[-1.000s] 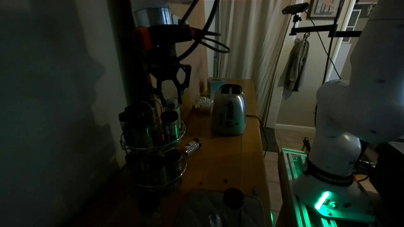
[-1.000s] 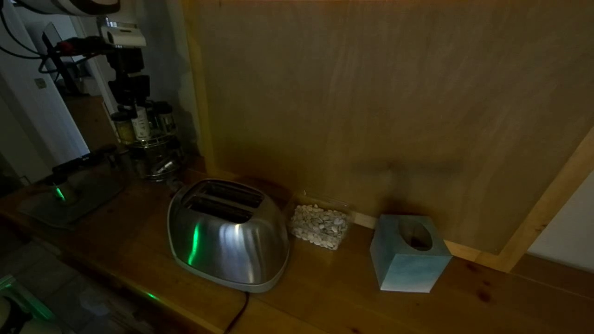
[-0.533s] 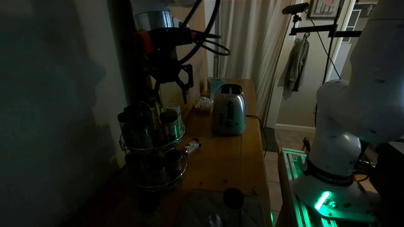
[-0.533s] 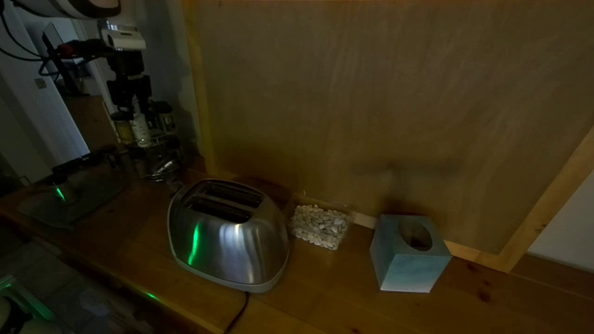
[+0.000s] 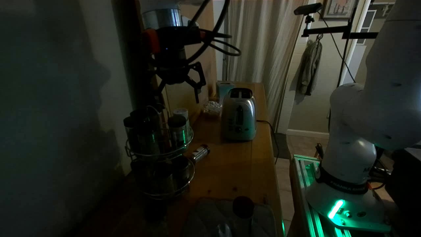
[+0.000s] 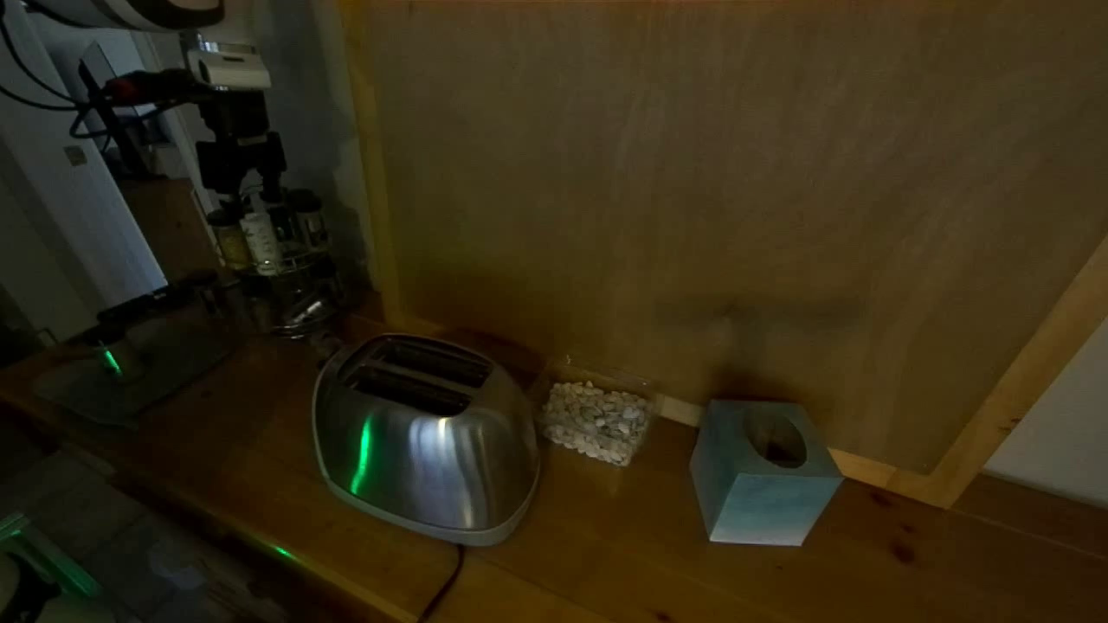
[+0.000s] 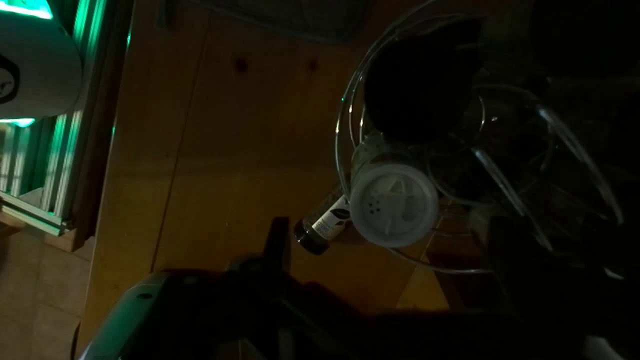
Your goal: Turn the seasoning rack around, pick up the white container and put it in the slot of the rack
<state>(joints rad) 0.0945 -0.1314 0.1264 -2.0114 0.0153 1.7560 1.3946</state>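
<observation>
Dark-lidded jar (image 5: 200, 153) lies between toaster (image 5: 239, 115) and seasoning rack (image 5: 161, 155); the fingers (image 7: 277, 242) stand wide apart, holding nothing.

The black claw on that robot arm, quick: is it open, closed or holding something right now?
Gripper: open, holding nothing; the white container stands free below it.

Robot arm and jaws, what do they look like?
The arm is white and rounded; low on it are a black band lettered FRANKA and a glowing green light strip. Past a silver collar come a red patch, looping black cables and black, angular jaws.
</observation>
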